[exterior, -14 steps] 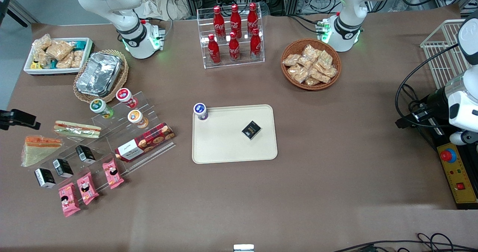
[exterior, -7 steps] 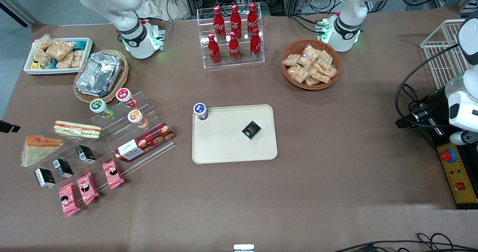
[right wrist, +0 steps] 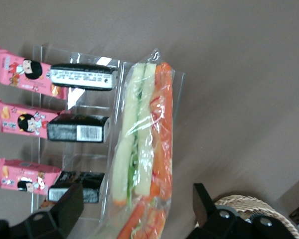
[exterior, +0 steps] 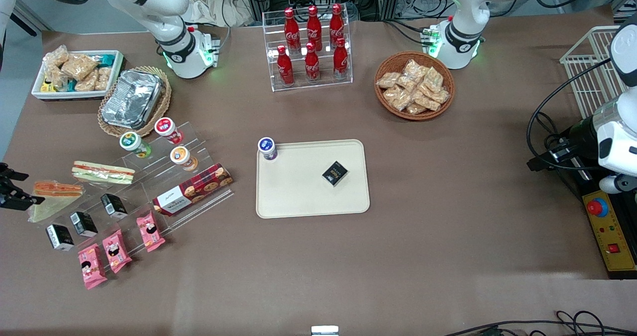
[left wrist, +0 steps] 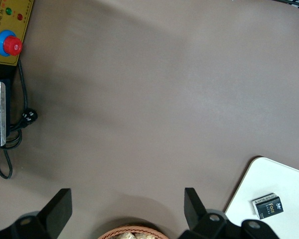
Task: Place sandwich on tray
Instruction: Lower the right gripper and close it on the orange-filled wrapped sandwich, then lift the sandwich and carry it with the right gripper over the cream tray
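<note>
The clear-wrapped triangular sandwich (exterior: 53,198) of pale bread with an orange and green cut edge lies on a clear acrylic stand, toward the working arm's end, not on the tray. The large flat cream-beige rectangular plastic tray (exterior: 298,191) sits near the middle of the tabletop, well apart from the sandwich.

The pincer (exterior: 15,195) is at the tabletop's edge just beside the sandwich's outer end. In the right wrist view the pincer (right wrist: 137,211) stands released, its two black fingers (right wrist: 70,206) spread wide with the sandwich (right wrist: 142,154) running lengthwise between them; neither finger touches the wrap.

Relative to the sandwich:
- A long flat sandwich with a red and green filling stripe (exterior: 102,172) lies beside it, farther from the front camera, toward the tray.
- Three small black boxes (exterior: 85,221) sit in a row on the clear acrylic stepped stand (exterior: 149,186), nearer the front camera than the sandwich and just beside it.
- Three pink snack packs (exterior: 118,249) lie nearer the front camera again, past the black boxes.

On the tray:
- A small black box with gold print (exterior: 335,172) rests on the tray's surface.
- A small cup with a blue and white lid (exterior: 267,148) stands at the tray's corner nearest the stand; whether it is inside the rim cannot be told.
</note>
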`<state>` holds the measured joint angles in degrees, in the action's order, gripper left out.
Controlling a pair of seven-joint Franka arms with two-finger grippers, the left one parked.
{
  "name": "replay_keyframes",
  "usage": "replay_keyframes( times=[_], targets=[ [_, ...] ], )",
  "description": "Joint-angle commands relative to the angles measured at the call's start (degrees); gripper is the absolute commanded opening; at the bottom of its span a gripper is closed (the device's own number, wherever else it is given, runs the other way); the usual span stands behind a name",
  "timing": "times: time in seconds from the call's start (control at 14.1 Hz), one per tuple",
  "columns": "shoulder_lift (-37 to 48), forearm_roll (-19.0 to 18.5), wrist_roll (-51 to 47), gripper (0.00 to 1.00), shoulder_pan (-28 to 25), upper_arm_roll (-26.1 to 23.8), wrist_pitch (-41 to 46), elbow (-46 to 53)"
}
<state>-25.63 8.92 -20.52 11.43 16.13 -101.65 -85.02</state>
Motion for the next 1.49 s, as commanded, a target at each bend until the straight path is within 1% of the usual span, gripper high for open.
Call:
replay_keyframes(
  times=[0.0, 0.07, 0.14, 0.21, 0.35, 0.43, 0.5, 0.57, 0.64, 0.71, 0.92, 0.99, 1.28, 1.35, 1.42],
  targets=[
    [-1.0, 2.1, -1.0, 0.97, 1.3, -0.4, -0.5, 0.0],
    [-1.4, 2.1, -1.0, 0.97, 1.4, -0.4, -0.5, -0.6],
    [-1.6, 2.2, -1.0, 0.94, 1.4, -0.4, -0.6, -0.7],
    [-1.6, 2.2, -1.1, 0.84, 1.3, -0.4, -0.6, -0.7],
    [-1.5, 4.6, -0.8, 0.5, 1.7, -0.4, -0.6, -0.7],
    [-1.5, 6.0, -0.6, 0.42, 2.4, -0.4, -0.6, -0.7],
    [-1.5, 6.9, -0.2, 0.25, 2.5, -0.4, -0.6, -0.6],
    [-1.5, 7.1, 0.4, 0.12, 2.5, -0.4, -0.6, -0.4],
    [-1.4, 6.7, 1.2, 0.05, 2.5, -0.4, -0.6, -0.1],
    [-1.0, 6.4, 3.4, 0.03, 2.4, -0.5, -0.4, 0.1],
    [0.6, 6.3, 15.9, 0.01, 2.5, -0.3, 0.4, 1.9],
    [1.4, 6.3, 17.8, 0.01, 2.5, -0.3, 1.8, 2.1],
    [2.7, 5.1, 19.9, 0.01, 1.8, -0.9, 6.9, 7.2],
    [3.3, 5.5, 21.9, 0.01, 1.8, -1.5, 7.0, 7.6],
    [4.9, 5.7, 23.0, 0.0, 1.8, -3.2, 7.4, 7.6]
  ],
)
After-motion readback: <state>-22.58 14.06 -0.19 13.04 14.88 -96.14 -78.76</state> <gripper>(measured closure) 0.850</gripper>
